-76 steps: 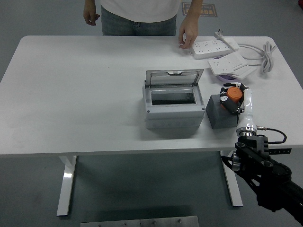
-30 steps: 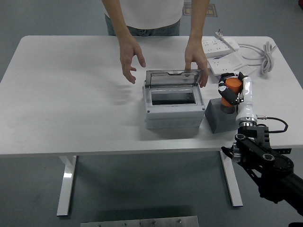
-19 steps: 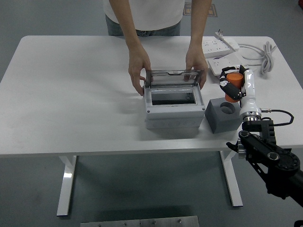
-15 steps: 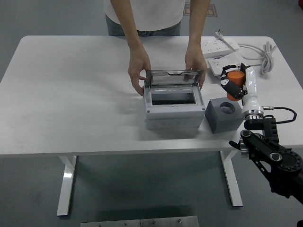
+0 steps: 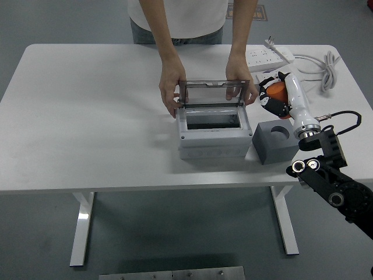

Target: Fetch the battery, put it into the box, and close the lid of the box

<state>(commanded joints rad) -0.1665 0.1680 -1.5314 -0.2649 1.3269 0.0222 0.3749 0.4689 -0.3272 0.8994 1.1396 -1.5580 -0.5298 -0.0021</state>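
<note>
The orange battery [image 5: 275, 92] is gripped in the right hand [image 5: 275, 97], whose dark fingers [image 5: 269, 105] are curled tight around it. It is held in the air above the white table [image 5: 87, 105], just beyond the grey block [image 5: 274, 140] and to the right of the box [image 5: 212, 132]. A round socket is seen in the top of the grey block, and nothing is seated in it. The white forearm is angled up from the lower right, with a black cable looped beside it.

The box is set near the middle of the table, its inside open to view. Its smoky clear lid [image 5: 213, 93] is stood up at the back edge and is steadied by a person at the far side: one hand [image 5: 171, 94] is pressed to the lid's left end, the other hand [image 5: 241, 81] is laid on its right end. Behind the robot hand, white power strips [image 5: 271, 56] and a coiled white cord [image 5: 327, 70] are spread over the table's far right corner.
</note>
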